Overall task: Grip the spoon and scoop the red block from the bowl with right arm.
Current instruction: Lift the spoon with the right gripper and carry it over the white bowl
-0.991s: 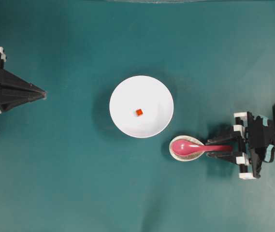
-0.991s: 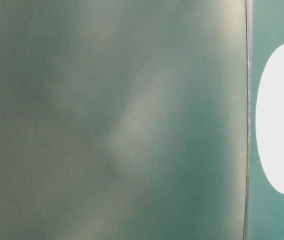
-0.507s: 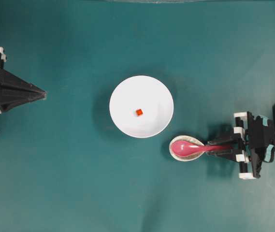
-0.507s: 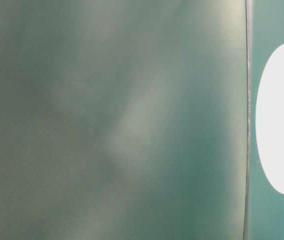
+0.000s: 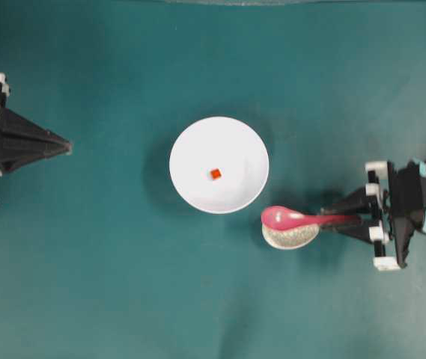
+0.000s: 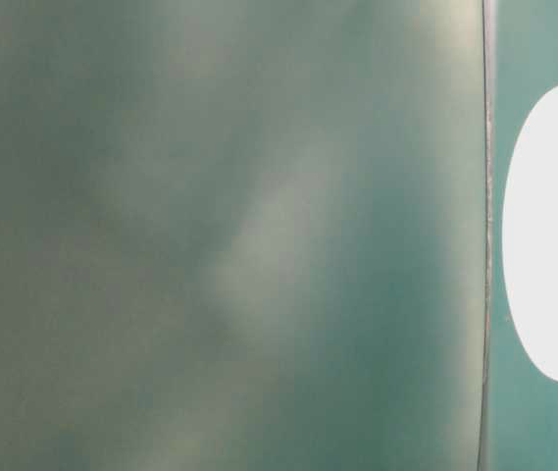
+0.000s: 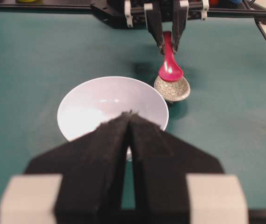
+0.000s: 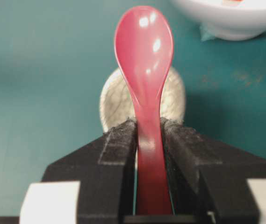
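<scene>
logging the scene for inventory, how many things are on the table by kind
Dishes: 2, a round white bowl and a speckled whitish egg-shaped spoon rest.
Utensils: 1, a glossy pink-magenta spoon.
Blocks: 1, a tiny red-orange block.
Total: 4.

Right claw [image 5: 353, 220] lifted spoon [image 5: 291, 219] off its rest [image 5: 290, 235].

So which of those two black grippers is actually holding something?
The right gripper, the one with teal tape patches: it is clamped on the pink spoon's handle. The left gripper is shut on nothing, far from the dishes.
</scene>
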Robot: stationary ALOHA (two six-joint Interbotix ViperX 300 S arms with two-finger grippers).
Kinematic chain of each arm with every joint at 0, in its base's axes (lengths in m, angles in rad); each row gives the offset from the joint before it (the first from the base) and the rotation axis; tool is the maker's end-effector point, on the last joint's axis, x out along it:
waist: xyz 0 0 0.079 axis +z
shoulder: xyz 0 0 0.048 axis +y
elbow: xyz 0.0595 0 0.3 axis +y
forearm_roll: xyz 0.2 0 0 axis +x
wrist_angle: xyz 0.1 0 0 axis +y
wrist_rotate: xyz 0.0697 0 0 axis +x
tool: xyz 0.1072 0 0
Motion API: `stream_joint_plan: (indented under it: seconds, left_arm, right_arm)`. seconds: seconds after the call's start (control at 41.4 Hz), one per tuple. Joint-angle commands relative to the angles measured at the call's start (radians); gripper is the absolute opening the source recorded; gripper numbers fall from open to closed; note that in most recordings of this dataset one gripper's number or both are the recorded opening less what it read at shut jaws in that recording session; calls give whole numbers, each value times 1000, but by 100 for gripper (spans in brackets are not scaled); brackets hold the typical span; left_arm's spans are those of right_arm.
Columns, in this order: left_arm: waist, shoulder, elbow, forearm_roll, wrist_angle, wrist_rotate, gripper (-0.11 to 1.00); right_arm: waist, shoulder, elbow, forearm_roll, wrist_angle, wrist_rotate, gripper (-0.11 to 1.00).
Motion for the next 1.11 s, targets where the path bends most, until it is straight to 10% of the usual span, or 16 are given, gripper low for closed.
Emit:
stream_joint_plan:
  seconds: [0.0, 0.483, 1.087]
  left_arm:
    - [0, 8, -29, 3, -6, -2, 0]
    - [0, 8, -28, 2, -5, -2, 0]
    - [0, 8, -28, 3, -5, 0, 0]
  right_arm:
    - [-29, -86, -20, 2, 64, -44, 25]
    - [-321, -431, -206, -3, 658, -291, 25]
    - [-604, -380, -531, -25, 1209, -311, 25]
